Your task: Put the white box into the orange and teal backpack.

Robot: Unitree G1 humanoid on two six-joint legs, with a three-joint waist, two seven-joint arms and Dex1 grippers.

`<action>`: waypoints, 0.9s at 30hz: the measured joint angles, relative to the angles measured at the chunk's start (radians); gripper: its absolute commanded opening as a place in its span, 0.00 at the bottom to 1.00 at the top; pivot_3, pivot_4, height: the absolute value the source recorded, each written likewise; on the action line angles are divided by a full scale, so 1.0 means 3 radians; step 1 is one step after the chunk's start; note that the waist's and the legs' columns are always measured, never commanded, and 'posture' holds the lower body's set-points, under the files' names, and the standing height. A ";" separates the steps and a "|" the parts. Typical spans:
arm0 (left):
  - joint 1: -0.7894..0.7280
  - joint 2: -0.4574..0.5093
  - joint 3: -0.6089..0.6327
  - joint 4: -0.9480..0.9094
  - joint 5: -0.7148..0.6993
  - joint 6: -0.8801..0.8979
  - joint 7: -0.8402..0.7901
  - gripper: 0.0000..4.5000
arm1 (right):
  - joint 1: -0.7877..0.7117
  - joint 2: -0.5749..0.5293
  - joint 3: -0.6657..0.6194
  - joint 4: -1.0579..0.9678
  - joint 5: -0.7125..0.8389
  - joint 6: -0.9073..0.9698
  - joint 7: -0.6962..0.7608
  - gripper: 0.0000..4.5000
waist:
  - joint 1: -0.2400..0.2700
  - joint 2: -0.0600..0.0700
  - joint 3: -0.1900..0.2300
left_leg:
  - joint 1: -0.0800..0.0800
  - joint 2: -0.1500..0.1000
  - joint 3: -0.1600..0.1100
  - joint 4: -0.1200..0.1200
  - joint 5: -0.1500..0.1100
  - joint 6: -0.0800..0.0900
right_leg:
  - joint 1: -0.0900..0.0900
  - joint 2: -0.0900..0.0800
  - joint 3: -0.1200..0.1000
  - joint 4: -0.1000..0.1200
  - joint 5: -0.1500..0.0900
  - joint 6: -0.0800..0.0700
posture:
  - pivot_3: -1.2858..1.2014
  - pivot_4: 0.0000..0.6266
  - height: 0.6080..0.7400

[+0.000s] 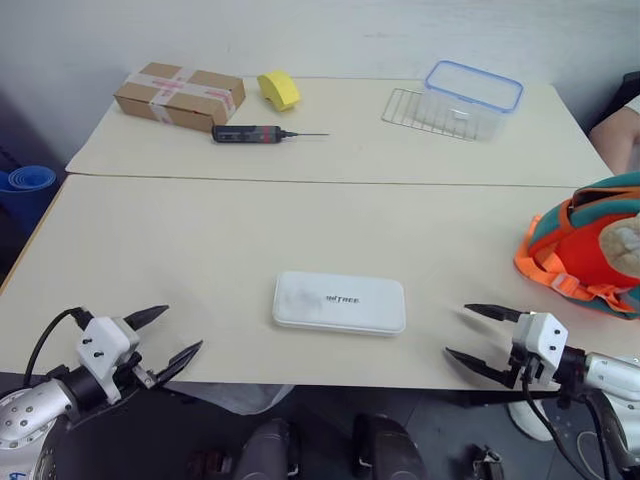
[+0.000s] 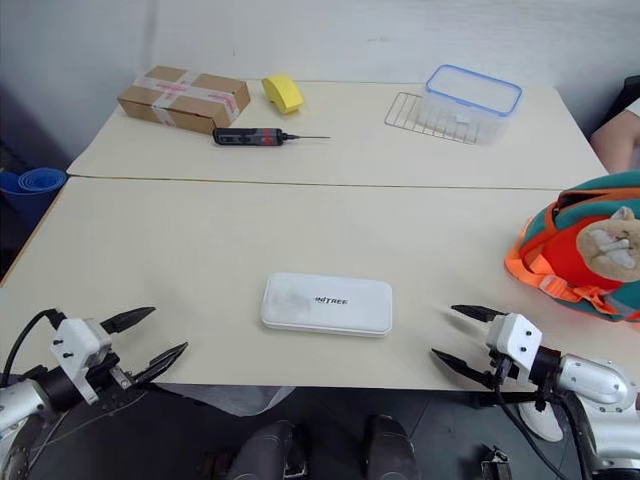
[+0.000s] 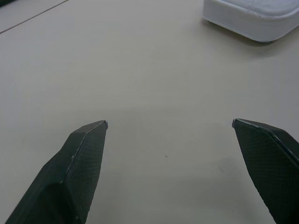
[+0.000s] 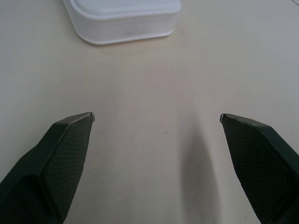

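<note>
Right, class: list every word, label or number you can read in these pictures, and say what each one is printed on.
"UNITREE", roughly, in small dark letters on top of the white box; the first letters are unclear.
Cardboard box: pink marks on its tape, too blurred to read.
No other text is legible.

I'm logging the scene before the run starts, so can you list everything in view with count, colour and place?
white box: 1, white, near table, centre front
orange and teal backpack: 1, orange and teal with a tan plush, near table's right edge
cardboard box: 1, brown, far table, back left
yellow object: 1, beside the cardboard box
screwdriver: 1, black, in front of the cardboard box
plastic container: 1, clear, blue rim, far table right
wire rack: 1, beside the container
tables: 2, beige
left hand: 1, black fingers, open
right hand: 1, black fingers, open
</note>
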State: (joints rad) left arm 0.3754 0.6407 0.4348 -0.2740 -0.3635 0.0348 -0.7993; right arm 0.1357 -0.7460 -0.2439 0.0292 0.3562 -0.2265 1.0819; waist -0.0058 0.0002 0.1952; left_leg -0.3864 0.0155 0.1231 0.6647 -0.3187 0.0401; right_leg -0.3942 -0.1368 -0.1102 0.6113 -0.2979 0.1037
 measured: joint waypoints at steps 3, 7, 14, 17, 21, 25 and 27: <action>-0.0005 0.0008 -0.0009 0.0000 -0.0011 0.0008 -0.0022 1.00 | -0.0012 -0.0027 -0.0027 -0.0057 0.0097 0.0148 -0.0014 0.98 | 0.0006 0.0000 0.0000 | 0.0000 0.0000 0.0000 0.0000 0.0000 0.0000 | 0.0000 0.0000 0.0000 0.0000 0.0000 0.0000 | 0.52 0.24 1.00; -0.0181 0.0012 -0.0035 0.0000 -0.0089 0.0152 -0.0030 1.00 | 0.0003 -0.0051 -0.0006 -0.0236 0.0339 0.0507 0.0123 0.85 | 0.0023 0.0000 0.0000 | 0.0000 0.0000 -0.0001 0.0001 0.0007 0.0013 | 0.0001 0.0000 -0.0001 0.0001 0.0000 0.0000 | 0.52 0.24 1.00; -0.1093 0.0097 -0.0504 -0.0090 -0.0036 0.0848 0.0302 0.65 | -0.0199 -0.0062 0.0221 -0.0381 0.0202 0.0686 0.0128 0.30 | 0.0038 -0.0001 -0.0001 | 0.0001 -0.0003 -0.0002 0.0004 0.0011 0.0015 | 0.0004 0.0001 -0.0003 0.0007 0.0002 0.0003 | 0.52 0.24 1.00; -0.1396 0.0025 -0.0828 -0.0028 0.0068 0.0993 0.0367 0.43 | -0.0350 -0.0059 0.0365 -0.0327 0.0054 0.0682 0.0114 0.06 | 0.0018 -0.0001 -0.0001 | 0.0001 -0.0003 0.0001 0.0004 0.0011 0.0014 | 0.0002 0.0010 -0.0003 0.0024 0.0002 0.0003 | 0.52 0.24 1.00; -0.1666 -0.0048 -0.1153 0.0197 0.0211 0.1004 0.0354 0.15 | -0.0507 -0.0030 0.0573 -0.0309 -0.0070 0.0662 0.0146 0.00 | 0.0014 -0.0002 -0.0001 | 0.0000 -0.0002 0.0004 0.0007 0.0016 0.0014 | 0.0001 0.0014 -0.0003 0.0027 0.0001 0.0003 | 0.52 0.24 1.00; -0.1804 -0.0071 -0.1393 0.0334 0.0246 0.1005 0.0192 0.01 | -0.0749 0.0112 0.0753 -0.0259 -0.0157 0.0727 0.0046 0.00 | 0.0014 -0.0002 -0.0001 | 0.0000 -0.0002 0.0005 0.0012 0.0018 0.0015 | 0.0001 0.0012 0.0000 0.0029 0.0002 0.0003 | 0.52 0.24 1.00; -0.1840 -0.0078 -0.1480 0.0366 0.0249 0.0998 0.0104 0.01 | -0.0823 0.0139 0.0791 -0.0257 -0.0187 0.0764 0.0002 0.00 | 0.0015 -0.0002 -0.0001 | 0.0000 -0.0002 0.0003 0.0011 0.0017 0.0014 | 0.0000 0.0011 -0.0001 0.0029 0.0001 0.0003 | 0.52 0.24 1.00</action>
State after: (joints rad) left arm -0.1766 0.6173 -0.0093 -0.1642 -0.2887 0.3343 -0.7679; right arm -0.1112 -0.7043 -0.0065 -0.0481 0.3001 0.0028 1.0826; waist -0.0014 -0.0003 0.1949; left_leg -0.3864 0.0150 0.1241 0.6680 -0.3135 0.0444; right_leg -0.3940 -0.1334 -0.1105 0.6200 -0.2975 0.1045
